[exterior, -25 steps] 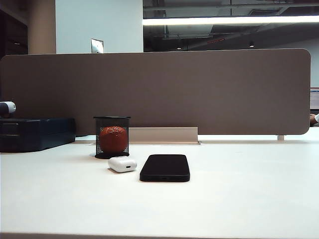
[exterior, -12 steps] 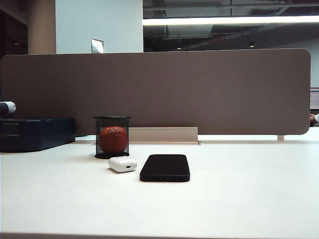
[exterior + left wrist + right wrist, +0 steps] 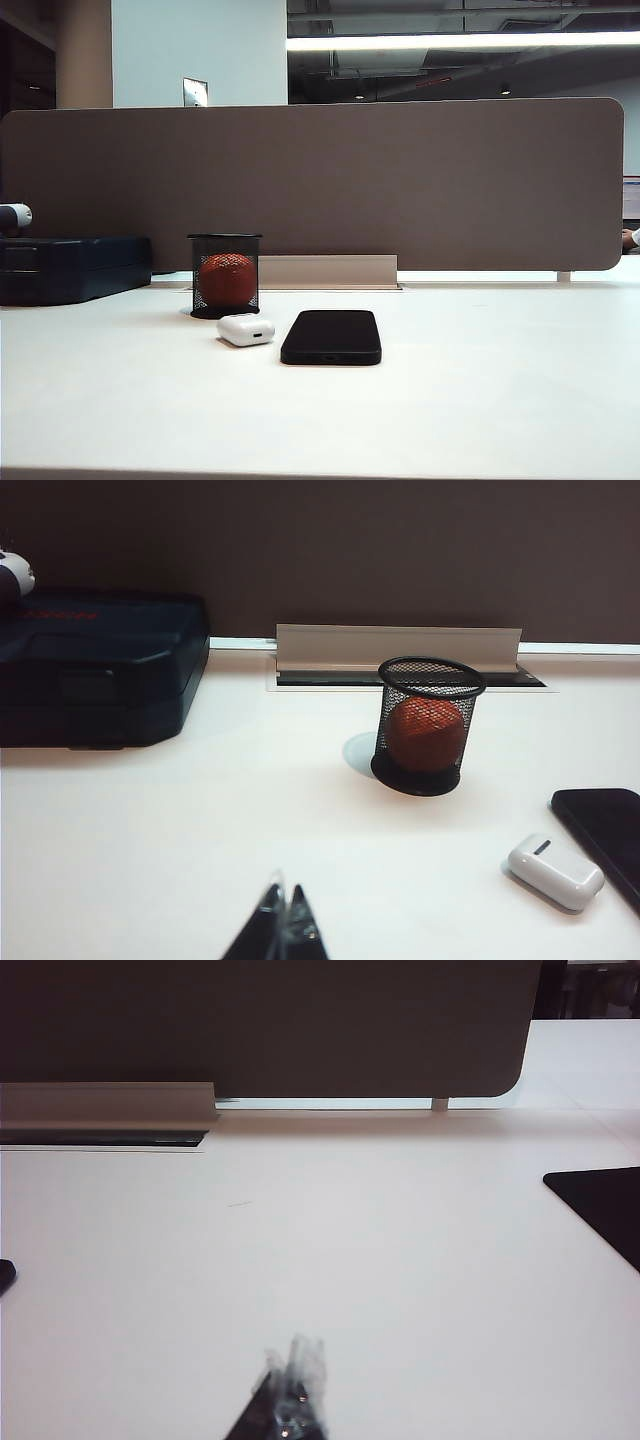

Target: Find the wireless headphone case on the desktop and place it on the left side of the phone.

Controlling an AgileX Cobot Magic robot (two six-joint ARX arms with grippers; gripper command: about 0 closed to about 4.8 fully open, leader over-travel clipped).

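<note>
Since the wireless headphone case (image 3: 246, 329) already lies on the desk (image 3: 480, 400) just left of the phone (image 3: 331, 336), little remains; left claw (image 3: 283, 920) and right claw (image 3: 290, 1385) hover closed, empty.

An open-plan office. A grey-brown fabric partition screen (image 3: 310, 185) stands along the back edge of a white worktop (image 3: 480, 400), with a cable tray flap (image 3: 327, 271) at its foot. A black mesh pen cup (image 3: 225, 275) stands on the worktop. Beyond the screen run an exposed dark ceiling and a long strip light (image 3: 460, 41).
</note>
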